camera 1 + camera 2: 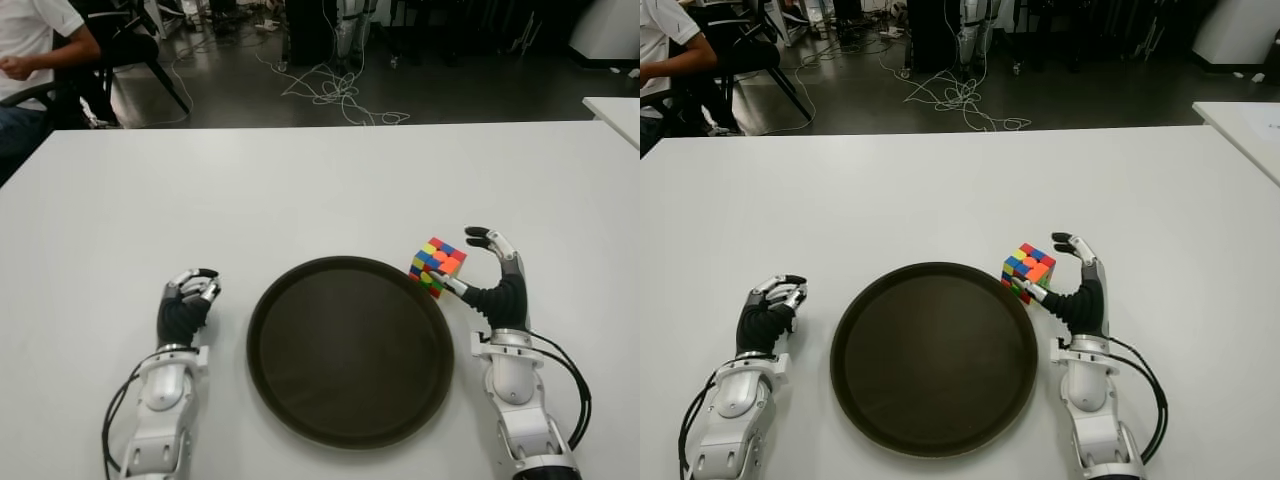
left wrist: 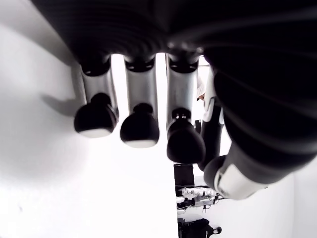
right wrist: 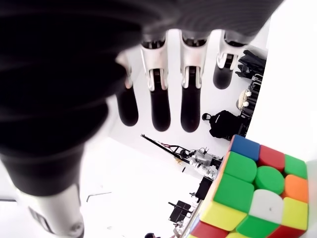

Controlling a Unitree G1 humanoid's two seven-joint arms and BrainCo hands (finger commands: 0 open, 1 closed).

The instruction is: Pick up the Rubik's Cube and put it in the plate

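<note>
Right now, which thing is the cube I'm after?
Find the big dark round plate on the white table. At its far right rim, by the right hand, sits the Rubik's Cube, the only multicoloured thing there.

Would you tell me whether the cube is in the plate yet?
Not yet: the cube shows at the plate's right rim, beside the right hand.
</note>
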